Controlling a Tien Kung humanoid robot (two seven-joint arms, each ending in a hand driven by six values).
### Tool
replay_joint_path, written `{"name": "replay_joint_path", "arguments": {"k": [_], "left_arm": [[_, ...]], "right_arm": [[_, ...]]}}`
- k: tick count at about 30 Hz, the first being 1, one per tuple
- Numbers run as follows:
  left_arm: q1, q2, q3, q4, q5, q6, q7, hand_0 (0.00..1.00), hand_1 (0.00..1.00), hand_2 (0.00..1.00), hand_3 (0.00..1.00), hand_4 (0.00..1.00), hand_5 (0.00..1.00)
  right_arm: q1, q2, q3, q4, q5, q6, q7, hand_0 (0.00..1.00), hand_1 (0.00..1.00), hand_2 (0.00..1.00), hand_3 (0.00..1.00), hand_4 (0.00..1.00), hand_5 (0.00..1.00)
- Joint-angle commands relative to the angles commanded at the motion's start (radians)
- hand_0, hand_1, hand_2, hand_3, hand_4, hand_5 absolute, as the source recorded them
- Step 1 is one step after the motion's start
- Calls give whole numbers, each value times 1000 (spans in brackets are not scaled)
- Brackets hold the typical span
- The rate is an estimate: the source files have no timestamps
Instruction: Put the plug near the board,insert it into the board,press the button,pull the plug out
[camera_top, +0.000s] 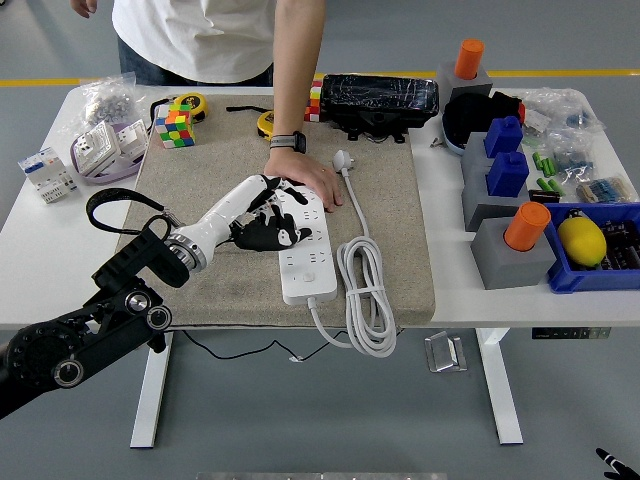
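**Left hand over the black plug on the power strip**

Grey floor with a yellow line runs behind a white worktop (460, 260) carrying a beige mat (200, 190) across its middle. On the mat lies the white power strip (306, 255), its long axis running from the far side toward the near edge, with its white cable (365, 290) coiled just beside it on the right and the cable's white plug (344, 160) lying farther back.

The robot's left hand (262, 215) reaches in from the near left corner and lies over the black plug (268, 236) at the strip's left side. Its fingers (285, 205) are curled around the plug, apparently grasping it; the hand covers most of the plug, so whether its pins sit in a socket cannot be told. A black cord (115, 200) loops up beside the forearm.

A person at the far side presses one hand (312, 180) on the strip's far end, touching the robot's fingertips or nearly so; a dark watch (288, 142) is on the wrist.

Along the far edge sit a colour cube (172, 127), a black case (380, 98) and yellow tape measures. Toward the left edge lie white socket parts. The right side holds grey blocks (510, 250) topped with orange and blue pieces, and a blue bin (590, 278) with a yellow object, cut off at the frame edge.
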Motion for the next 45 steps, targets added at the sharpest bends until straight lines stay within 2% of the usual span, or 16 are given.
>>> {"name": "replay_joint_path", "arguments": {"k": [2,5,6,12,17,18,23,24,29,30,35,36,40,41,42,45], "left_arm": [[-11,-7,12,30,35,24,-8,387,519,515,545,911,313],[-33,-15,42,82,58,36,-15,387,519,515,545,911,313],[-39,-17,52,96,65,35,-13,636,740,696,707,998,434],[-69,-32,99,165,68,19,1,669,764,739,752,998,451],[-84,-46,123,211,56,22,-2,669,764,739,752,998,451],[-85,-49,125,221,55,22,0,625,717,706,744,998,440],[-90,-55,148,256,50,24,1,625,717,706,744,998,440],[-91,-56,152,261,49,27,0,510,606,595,618,943,239],[-108,-65,185,293,44,37,-2,510,606,595,618,943,239],[-110,-66,190,298,43,39,-3,473,521,574,584,883,127],[-124,-73,225,327,23,62,-20,473,521,574,584,883,127],[-127,-74,233,333,15,72,-30,400,487,555,565,783,82],[-133,-78,242,345,-6,101,-52,400,487,555,565,783,82],[-133,-78,243,345,-10,102,-54,400,487,555,565,783,82],[-134,-78,243,345,-13,103,-55,342,443,506,548,729,46],[-133,-77,243,343,-17,102,-58,342,443,506,548,729,46]], "right_arm": [[0,0,0,0,0,0,0,622,671,641,573,977,588],[0,0,-1,0,1,0,0,622,671,641,573,977,588],[-1,0,-1,0,1,0,0,622,670,641,573,977,587],[-1,0,-3,0,2,1,-1,622,671,641,573,977,586],[0,-1,-2,1,3,1,0,622,671,641,573,977,586],[0,-1,-2,1,3,1,0,623,670,641,573,977,587],[-1,-1,-2,1,4,0,0,623,670,641,573,977,587],[-1,-1,-3,1,4,0,0,622,672,641,573,977,587],[-1,-1,-5,1,4,1,0,622,672,641,573,977,587],[0,-1,-5,2,4,0,0,622,672,641,573,977,587],[1,-2,-4,6,2,0,0,622,672,641,573,977,587],[0,-2,-4,6,2,0,-1,623,671,641,572,976,587],[0,-3,-3,6,2,0,-1,623,671,641,572,976,587],[0,-3,-3,7,2,0,-1,623,671,641,572,976,587],[0,-4,-3,7,2,0,-1,623,671,641,572,976,588],[0,-4,-3,6,1,0,-1,623,671,641,572,976,588]]}}
